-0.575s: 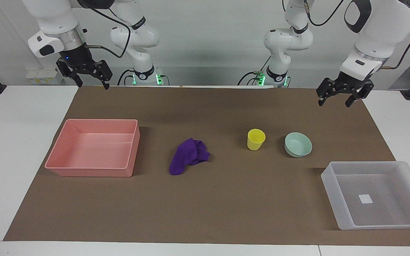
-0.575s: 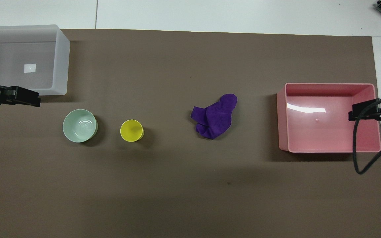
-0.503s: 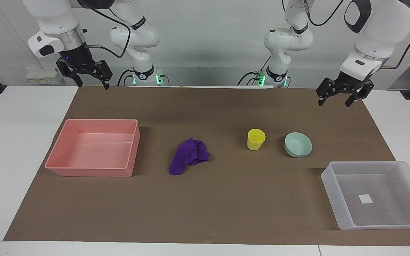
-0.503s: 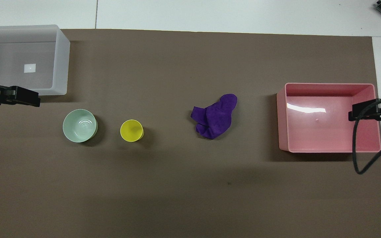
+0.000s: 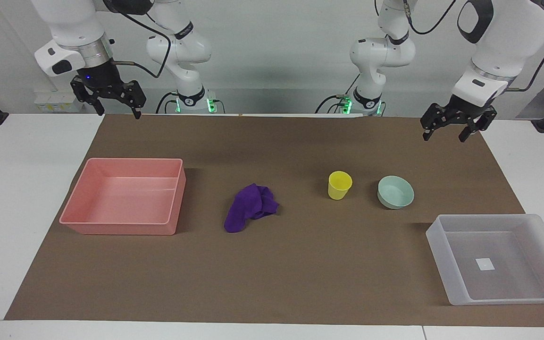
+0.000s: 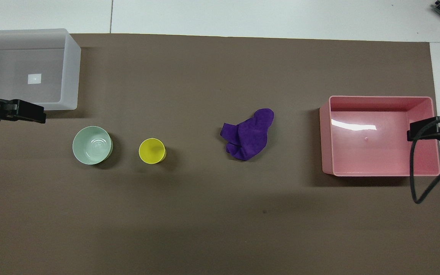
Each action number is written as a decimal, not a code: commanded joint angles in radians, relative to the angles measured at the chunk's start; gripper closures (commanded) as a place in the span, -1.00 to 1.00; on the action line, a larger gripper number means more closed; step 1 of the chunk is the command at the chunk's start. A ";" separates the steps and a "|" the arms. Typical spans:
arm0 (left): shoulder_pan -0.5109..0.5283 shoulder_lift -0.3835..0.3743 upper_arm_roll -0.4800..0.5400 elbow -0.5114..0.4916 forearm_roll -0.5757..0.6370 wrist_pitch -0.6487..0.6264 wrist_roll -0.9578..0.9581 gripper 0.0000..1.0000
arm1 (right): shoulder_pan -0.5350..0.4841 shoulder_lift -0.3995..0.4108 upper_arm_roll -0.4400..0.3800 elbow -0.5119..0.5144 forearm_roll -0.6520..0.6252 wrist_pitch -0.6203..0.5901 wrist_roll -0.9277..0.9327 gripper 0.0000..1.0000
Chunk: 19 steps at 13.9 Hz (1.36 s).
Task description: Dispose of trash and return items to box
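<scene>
The purple rag [image 5: 251, 207] lies crumpled and soft on the brown surface [image 5: 300, 264], long axis slanting toward the pink tray [image 5: 125, 196]. My left gripper [image 5: 451, 131] and right gripper [image 5: 117, 107] hang wide, holding nothing.

You get even, bright, diffuse light from above in both views. Shadows are soft and short: a dark band beside the pink tray [image 6: 381, 135], small smudges by the cup [image 6: 152, 151] and bowl [image 6: 92, 145]. A white glare streak sits on the pink tray's floor in the overhead view. The mat [image 5: 272, 264] is matte, with no glare. Focus holds across the table; edges look straight.
</scene>
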 commanded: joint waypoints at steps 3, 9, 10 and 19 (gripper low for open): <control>0.011 -0.026 -0.005 -0.048 0.008 0.051 -0.009 -1.00 | -0.001 -0.013 0.009 -0.049 0.043 0.072 0.021 -1.00; 0.031 -0.072 -0.006 -0.266 0.008 0.274 -0.003 -1.00 | 0.163 0.134 0.016 -0.101 0.054 0.344 0.110 -1.00; 0.031 -0.066 -0.006 -0.295 0.008 0.310 -0.003 -1.00 | 0.195 0.171 0.016 -0.101 0.055 0.375 0.112 -1.00; 0.038 0.059 -0.006 -0.503 0.010 0.645 0.002 -1.00 | 0.373 0.456 0.016 -0.107 0.058 0.712 0.285 -1.00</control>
